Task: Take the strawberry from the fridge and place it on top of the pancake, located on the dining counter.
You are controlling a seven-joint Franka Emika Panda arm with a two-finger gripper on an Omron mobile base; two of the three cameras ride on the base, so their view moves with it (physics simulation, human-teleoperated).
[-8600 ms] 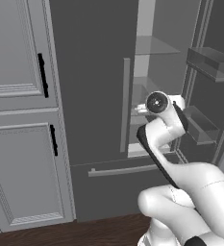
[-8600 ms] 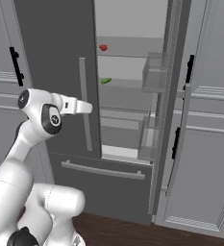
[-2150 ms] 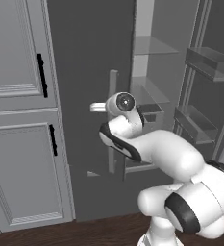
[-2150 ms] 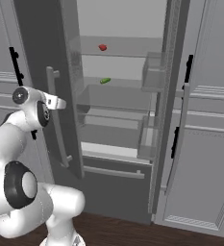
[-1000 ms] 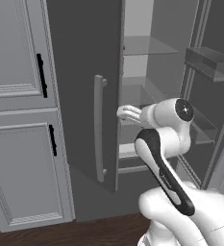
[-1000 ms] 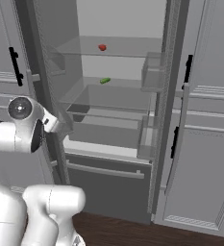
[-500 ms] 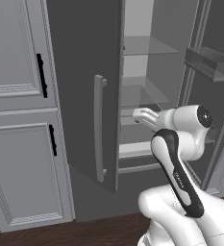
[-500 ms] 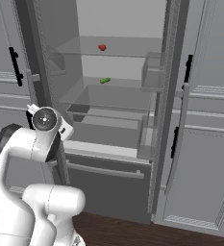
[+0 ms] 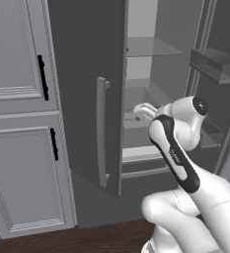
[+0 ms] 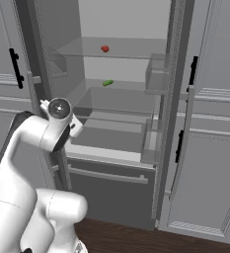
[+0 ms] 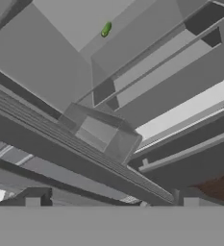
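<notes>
both fridge (image 10: pixel 136 123) doors now stand wide — jaws spread, empty, swung toward the shelves — strawberry (image 10: pixel 105 48) untouched.

The fridge (image 9: pixel 87 89) stands with its left door swung out, grey handle (image 9: pixel 102 131) facing forward. The arm (image 9: pixel 178 158) bends toward the pale interior, its gripper (image 9: pixel 138 109) still outside, in front of the shelves. Panelled cabinets (image 9: pixel 18 113) flank the left.
</notes>
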